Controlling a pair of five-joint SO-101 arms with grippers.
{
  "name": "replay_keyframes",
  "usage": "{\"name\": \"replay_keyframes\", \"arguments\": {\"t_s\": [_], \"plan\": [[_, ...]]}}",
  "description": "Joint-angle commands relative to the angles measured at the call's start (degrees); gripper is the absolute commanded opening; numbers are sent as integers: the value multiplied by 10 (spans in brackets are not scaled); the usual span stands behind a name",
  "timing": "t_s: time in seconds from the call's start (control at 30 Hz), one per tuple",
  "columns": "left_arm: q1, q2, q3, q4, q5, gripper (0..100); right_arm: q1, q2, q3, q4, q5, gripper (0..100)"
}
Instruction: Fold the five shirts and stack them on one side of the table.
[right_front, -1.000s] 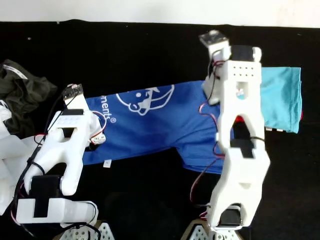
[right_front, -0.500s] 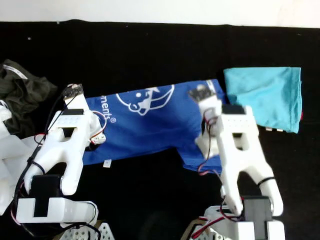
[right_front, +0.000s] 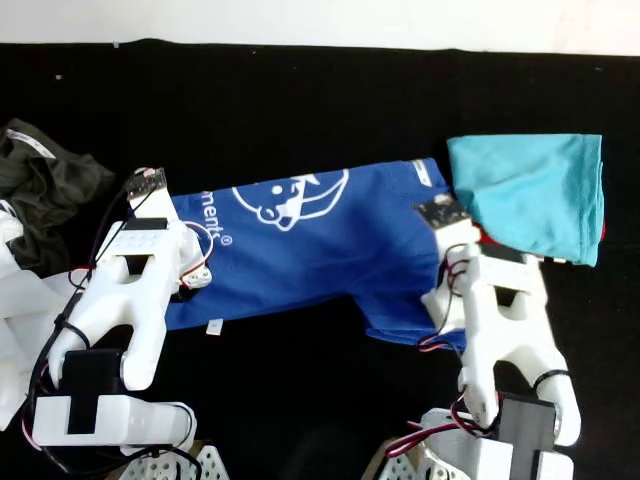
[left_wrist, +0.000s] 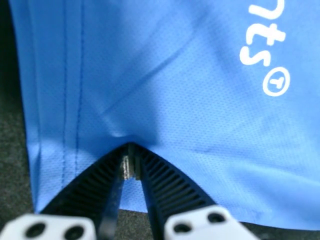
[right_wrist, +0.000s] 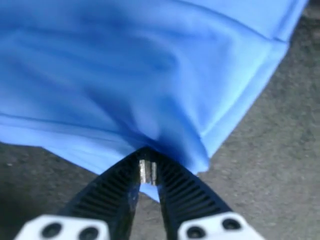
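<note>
Both hands (left_wrist: 131, 162) (right_wrist: 147, 170) — tight on blue shirt (right_front: 300, 250)

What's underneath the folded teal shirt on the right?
Red fabric peeks out at the edges of the teal shirt; whatever else lies beneath is covered.

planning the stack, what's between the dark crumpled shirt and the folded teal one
The blue shirt, spread out between the dark shirt and the teal shirt, as the high view shows.

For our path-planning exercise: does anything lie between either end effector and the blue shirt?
Nothing visible does: the left end effector and the right end effector each pinch the blue shirt.
</note>
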Motion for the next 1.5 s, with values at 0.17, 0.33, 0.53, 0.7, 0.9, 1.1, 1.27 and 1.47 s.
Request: {"name": "replay_keyframes", "arguments": {"t_s": [0.17, 0.33, 0.53, 0.7, 0.9, 1.1, 1.27, 1.47], "plan": [[6, 2, -14, -12, 1, 9, 77, -22, 2, -7, 58, 6], [5, 2, -14, -11, 1, 9, 80, -30, -6, 1, 56, 6], [2, 4, -17, -12, 0, 9, 60, -80, -97, 98, 11, 6], [-3, 87, -111, 44, 0, 9, 0, -152, -105, 138, -6, 6], [-51, 258, -341, 145, -36, 9, -80, -178, -97, 143, -33, 6], [-66, 380, -534, 229, -86, 9, -120, -135, -34, 78, -55, 6], [-84, 441, -691, 303, -86, 9, -120, -95, -20, 29, -55, 6], [-81, 450, -770, 410, -86, 9, -123, -32, -23, -8, -55, 6]]}}
